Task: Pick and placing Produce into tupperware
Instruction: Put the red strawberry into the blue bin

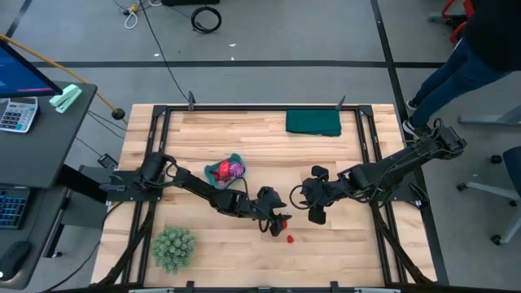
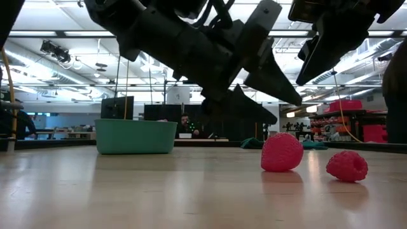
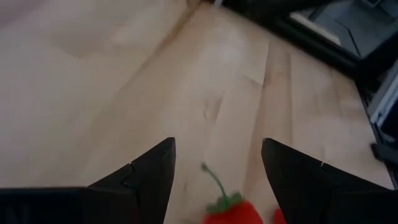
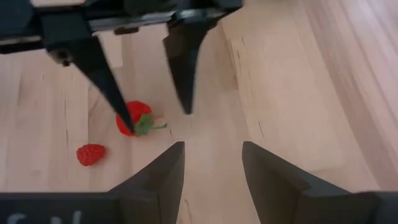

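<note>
A red strawberry [image 4: 134, 117] with a green stem and a red raspberry [image 4: 91, 154] lie on the wooden table near its front middle. They also show as the strawberry [image 2: 282, 152] and raspberry [image 2: 347, 165] in the low view. My left gripper [image 4: 155, 118] hangs open just above the strawberry [image 3: 231, 213], slanting down, with one finger tip close beside it. The teal tupperware [image 1: 236, 159] stands farther back to the left, with red and magenta produce [image 1: 225, 170] inside. My right gripper [image 1: 316, 213] waits open to the right, nothing between its fingers.
A fuzzy green ball-like plant [image 1: 173, 248] sits at the front left. A dark green folded cloth [image 1: 313, 122] lies at the far edge. Bare wood lies between the berries and the tupperware. A person's legs [image 1: 444, 77] show beyond the table's far right corner.
</note>
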